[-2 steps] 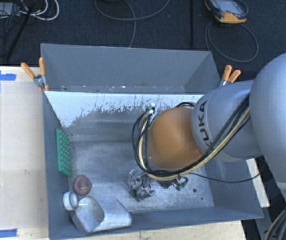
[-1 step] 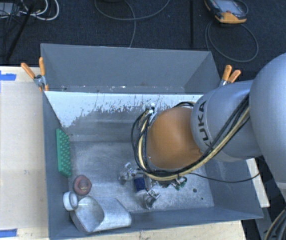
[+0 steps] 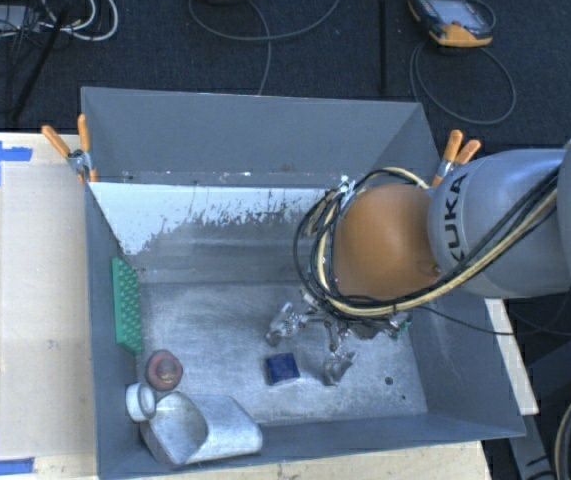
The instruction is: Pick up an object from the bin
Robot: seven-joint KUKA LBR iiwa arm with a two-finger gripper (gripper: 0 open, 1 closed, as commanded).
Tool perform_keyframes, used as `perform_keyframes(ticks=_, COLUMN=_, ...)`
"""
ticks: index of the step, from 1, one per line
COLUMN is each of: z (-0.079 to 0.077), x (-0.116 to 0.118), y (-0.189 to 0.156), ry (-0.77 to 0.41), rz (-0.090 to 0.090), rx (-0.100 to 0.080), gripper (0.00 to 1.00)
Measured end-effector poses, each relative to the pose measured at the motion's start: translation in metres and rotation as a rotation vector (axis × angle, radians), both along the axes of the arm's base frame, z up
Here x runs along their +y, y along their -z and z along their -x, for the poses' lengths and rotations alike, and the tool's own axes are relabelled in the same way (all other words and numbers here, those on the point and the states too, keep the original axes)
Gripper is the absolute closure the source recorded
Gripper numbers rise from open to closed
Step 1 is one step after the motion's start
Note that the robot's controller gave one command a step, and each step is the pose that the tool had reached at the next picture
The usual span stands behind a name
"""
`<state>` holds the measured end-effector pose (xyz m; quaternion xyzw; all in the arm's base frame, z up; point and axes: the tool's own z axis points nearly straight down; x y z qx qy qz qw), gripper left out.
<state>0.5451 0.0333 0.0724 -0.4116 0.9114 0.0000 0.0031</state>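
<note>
The gripper (image 3: 311, 343) hangs low at the centre of the frame, its two fingers (image 3: 337, 365) spread apart above the floor of the bin (image 3: 255, 148). A small blue square block (image 3: 282, 369) lies just beside it, toward the lower left. Well apart, at the lower left, lie a green comb (image 3: 125, 303), a brown cap (image 3: 164, 370) and a white cap (image 3: 141, 401).

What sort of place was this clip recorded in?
Probably a robotics lab's bin-picking station: a KUKA arm reaches down into a grey metal bin that holds a few small loose things, such as a blue block.
</note>
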Motion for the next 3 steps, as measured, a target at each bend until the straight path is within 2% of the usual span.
perform_keyframes(ticks=1, z=0.038, x=0.029, y=0.001, ry=-0.243, rz=0.002, rx=0.003, gripper=0.0)
perform_keyframes(ticks=2, z=0.037, x=0.027, y=-0.001, ry=-0.239, rz=0.007, rx=0.006, gripper=1.0)
perform_keyframes(ticks=3, z=0.023, x=0.017, y=-0.18, ry=-0.644, rz=0.003, rx=0.0, gripper=1.0)
